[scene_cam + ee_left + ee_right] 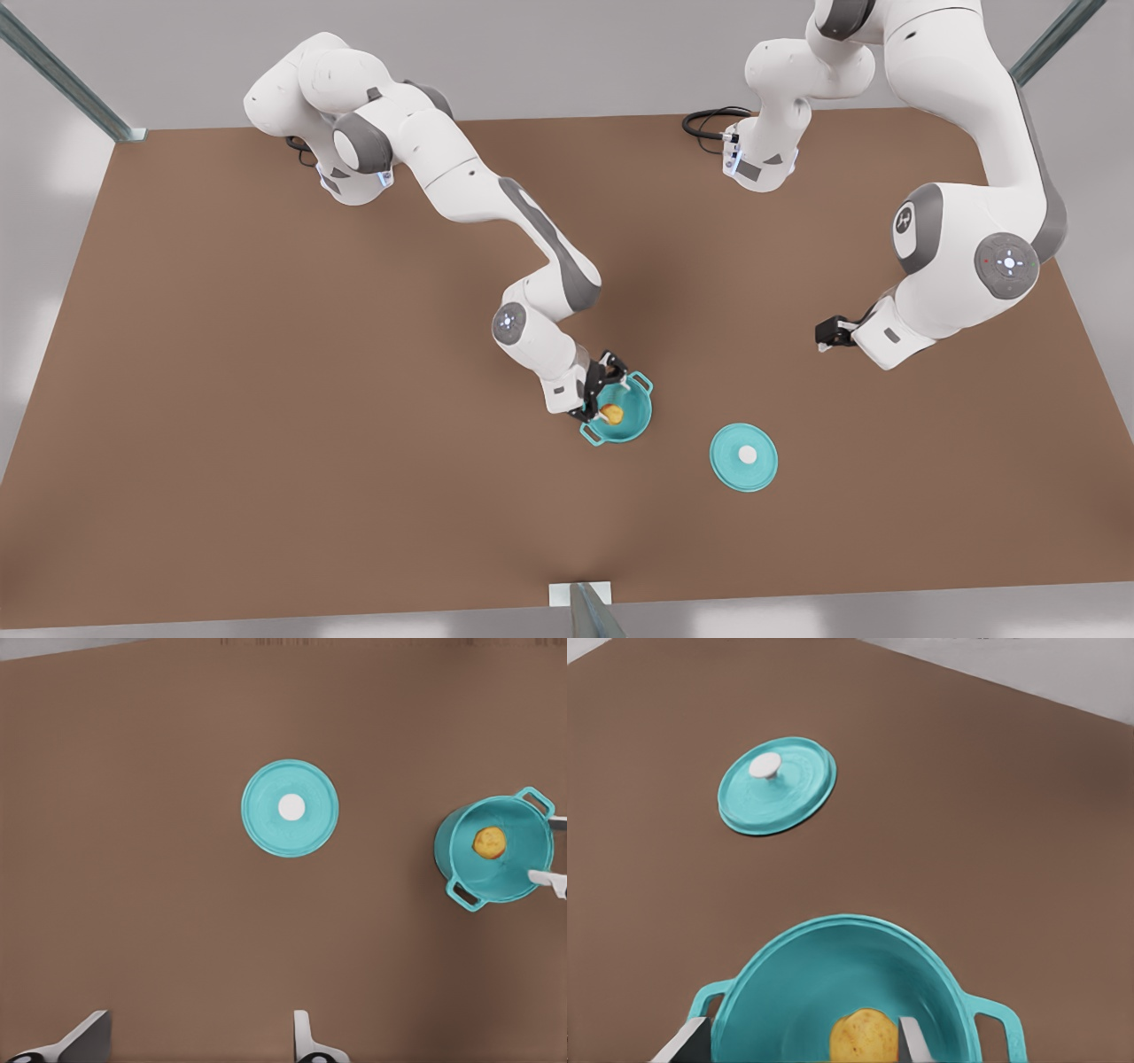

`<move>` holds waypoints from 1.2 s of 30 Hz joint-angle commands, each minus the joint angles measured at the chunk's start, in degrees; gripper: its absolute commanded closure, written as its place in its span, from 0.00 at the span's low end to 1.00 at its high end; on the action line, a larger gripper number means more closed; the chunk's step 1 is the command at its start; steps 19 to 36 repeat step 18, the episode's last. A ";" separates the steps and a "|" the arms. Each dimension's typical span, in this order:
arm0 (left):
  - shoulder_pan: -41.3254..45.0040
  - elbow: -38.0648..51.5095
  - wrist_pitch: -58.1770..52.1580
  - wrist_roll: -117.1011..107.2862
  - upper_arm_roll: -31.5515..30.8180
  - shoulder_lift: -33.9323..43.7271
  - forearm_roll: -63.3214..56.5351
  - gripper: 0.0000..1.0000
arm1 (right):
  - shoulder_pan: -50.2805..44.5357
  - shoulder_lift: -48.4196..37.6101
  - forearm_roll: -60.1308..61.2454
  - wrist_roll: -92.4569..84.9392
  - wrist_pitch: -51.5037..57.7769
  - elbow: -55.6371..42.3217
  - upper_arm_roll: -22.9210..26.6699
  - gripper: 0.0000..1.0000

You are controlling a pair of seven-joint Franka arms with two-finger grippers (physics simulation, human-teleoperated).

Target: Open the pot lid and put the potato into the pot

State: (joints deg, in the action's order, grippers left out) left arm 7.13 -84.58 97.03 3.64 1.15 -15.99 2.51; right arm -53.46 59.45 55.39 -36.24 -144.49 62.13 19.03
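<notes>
Right wrist view shows the right gripper (802, 1045) spread over the pot (859, 992), potato (864, 1036) loose inside; withdrawing carelessly could snag the rim, while the left gripper (828, 335) waits open and empty, off to the left.

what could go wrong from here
1. The right gripper is open, fingers low at the rim of the pot; pulling away sideways could snag it and drag or tip the pot.
2. The potato lies close beside one finger and might get nudged.
The left gripper waits open, above the table.
</notes>
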 commanded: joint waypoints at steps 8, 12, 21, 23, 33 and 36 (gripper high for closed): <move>-0.01 0.03 0.44 -1.00 -0.01 -0.18 -0.05 0.00 | 7.29 -31.92 -41.49 10.99 48.44 23.11 25.00 0.00; 0.51 1.35 0.09 -0.83 -0.09 -0.09 0.21 0.00 | 32.88 -42.31 -42.13 16.64 30.50 39.92 14.72 0.00; 1.57 3.28 -0.18 -1.00 -0.09 -1.06 0.74 0.00 | 31.84 -39.14 -39.13 21.12 34.72 32.44 12.87 0.00; 1.57 3.28 -0.18 -1.00 -0.09 -1.06 0.74 0.00 | 31.84 -39.14 -39.13 21.12 34.72 32.44 12.87 0.00; 1.57 3.28 -0.18 -1.00 -0.09 -1.06 0.74 0.00 | 31.84 -39.14 -39.13 21.12 34.72 32.44 12.87 0.00; 1.57 3.28 -0.18 -1.00 -0.09 -1.06 0.74 0.00 | 31.84 -39.14 -39.13 21.12 34.72 32.44 12.87 0.00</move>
